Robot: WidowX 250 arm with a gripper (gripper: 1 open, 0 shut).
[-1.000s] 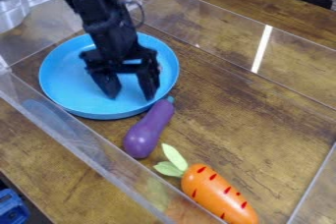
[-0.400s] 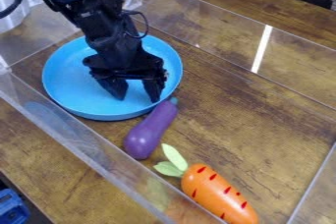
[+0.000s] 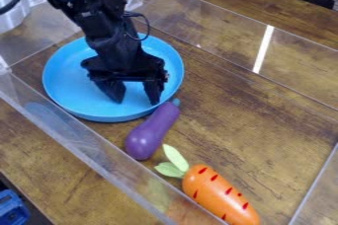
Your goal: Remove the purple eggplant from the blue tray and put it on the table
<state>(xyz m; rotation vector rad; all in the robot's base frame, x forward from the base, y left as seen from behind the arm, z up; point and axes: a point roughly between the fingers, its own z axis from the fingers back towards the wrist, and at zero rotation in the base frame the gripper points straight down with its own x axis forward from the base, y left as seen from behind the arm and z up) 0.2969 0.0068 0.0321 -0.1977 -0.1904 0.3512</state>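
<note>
1 orange carrot [image 3: 218, 194], green leaves, clear walls [image 3: 99, 150].

The tray [image 3: 69, 88] looks like smooth bright blue plastic, with a slight sheen along its rim. The eggplant [image 3: 152, 131] has a smooth, glossy purple skin that looks like plastic. The carrot [image 3: 218, 195] looks like smooth orange plastic with dark markings, and its green leaves look like plastic too. The surface [image 3: 251, 120] is brown with a wood grain and a soft gloss. The walls [image 3: 99, 160] are clear, smooth, shiny plastic. The tool [image 3: 126, 93] looks black and mostly matt.
</note>
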